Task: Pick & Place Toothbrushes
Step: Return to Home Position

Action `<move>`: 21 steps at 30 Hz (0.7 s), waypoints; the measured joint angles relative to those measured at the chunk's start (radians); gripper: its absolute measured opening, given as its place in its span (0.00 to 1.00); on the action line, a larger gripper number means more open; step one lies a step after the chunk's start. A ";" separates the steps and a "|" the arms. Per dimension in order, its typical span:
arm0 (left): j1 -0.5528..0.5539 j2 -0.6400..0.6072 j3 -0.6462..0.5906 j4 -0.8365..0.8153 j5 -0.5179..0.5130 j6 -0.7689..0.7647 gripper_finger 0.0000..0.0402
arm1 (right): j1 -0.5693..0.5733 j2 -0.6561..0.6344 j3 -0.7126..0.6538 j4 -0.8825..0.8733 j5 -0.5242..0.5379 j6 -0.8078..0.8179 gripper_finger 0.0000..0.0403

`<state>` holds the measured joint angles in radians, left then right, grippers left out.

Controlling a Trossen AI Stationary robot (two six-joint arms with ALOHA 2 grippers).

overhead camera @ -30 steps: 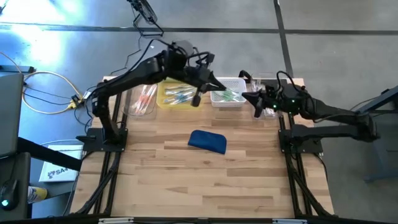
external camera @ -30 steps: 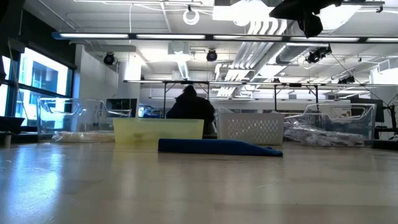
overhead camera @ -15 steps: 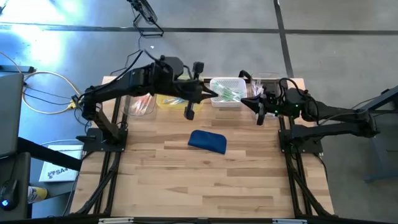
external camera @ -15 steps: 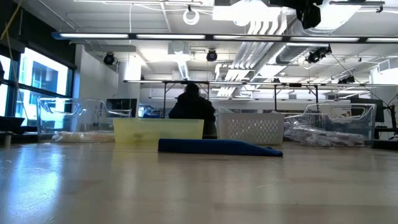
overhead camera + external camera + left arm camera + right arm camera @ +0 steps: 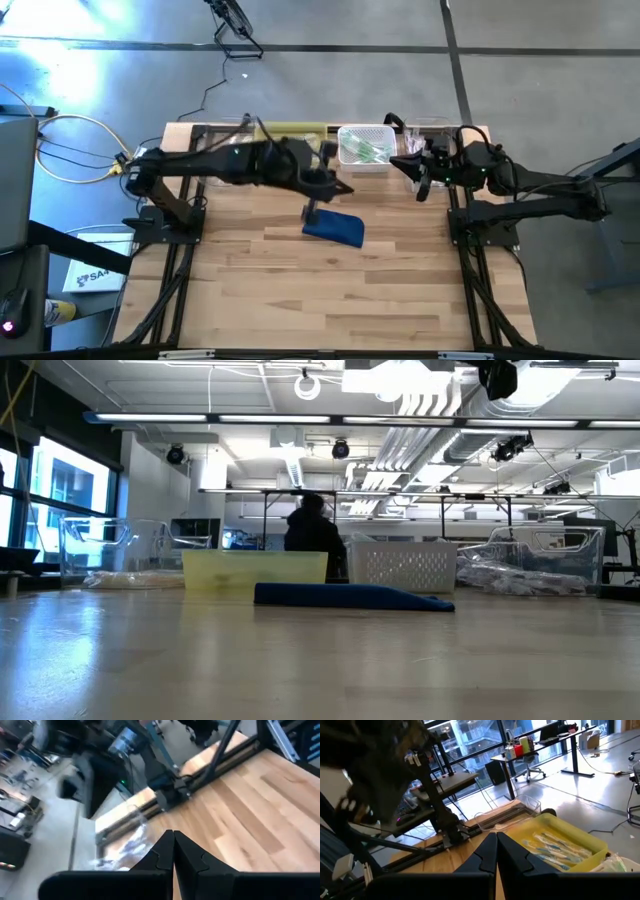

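Note:
Toothbrushes with green accents lie in the white basket [image 5: 365,146] at the table's far edge. More, with blue accents, lie in the yellow bin [image 5: 559,845] to its left; in the high view my left arm covers most of that bin. My left gripper [image 5: 345,188] hangs shut and empty above the table, just beyond the dark blue pouch [image 5: 335,228]; its shut fingertips [image 5: 173,845] show over bare wood. My right gripper [image 5: 400,164] is shut too, empty, in the air right of the white basket, pointing toward the yellow bin.
Clear bins stand at the far left [image 5: 222,160] and far right [image 5: 432,130] corners, the right one with crumpled wrappers [image 5: 520,578]. The blue pouch lies flat mid-table. A person [image 5: 315,535] sits beyond the far edge. The near half of the table [image 5: 330,300] is bare wood.
My left gripper has swung from above the yellow bin and white basket toward the table's near edge and down, ending above the wood just beyond the blue pouch. The toothbrushes and the pouch have stayed where they were.

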<state>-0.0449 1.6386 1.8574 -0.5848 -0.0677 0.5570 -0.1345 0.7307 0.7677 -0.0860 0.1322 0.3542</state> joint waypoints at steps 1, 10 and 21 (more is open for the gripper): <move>-0.007 -0.005 -0.042 0.034 -0.002 -0.012 0.00 | 0.000 0.000 0.000 -0.001 0.000 0.000 0.01; -0.022 -0.190 -0.349 0.317 -0.056 -0.083 0.00 | 0.000 -0.007 0.000 -0.016 -0.005 -0.004 0.01; -0.030 -0.493 -0.651 0.427 -0.214 -0.072 0.00 | 0.004 -0.038 0.000 -0.001 0.006 -0.004 0.01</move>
<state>-0.0753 1.1451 1.2061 -0.1576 -0.2813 0.4847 -0.1305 0.6929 0.7677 -0.0874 0.1377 0.3500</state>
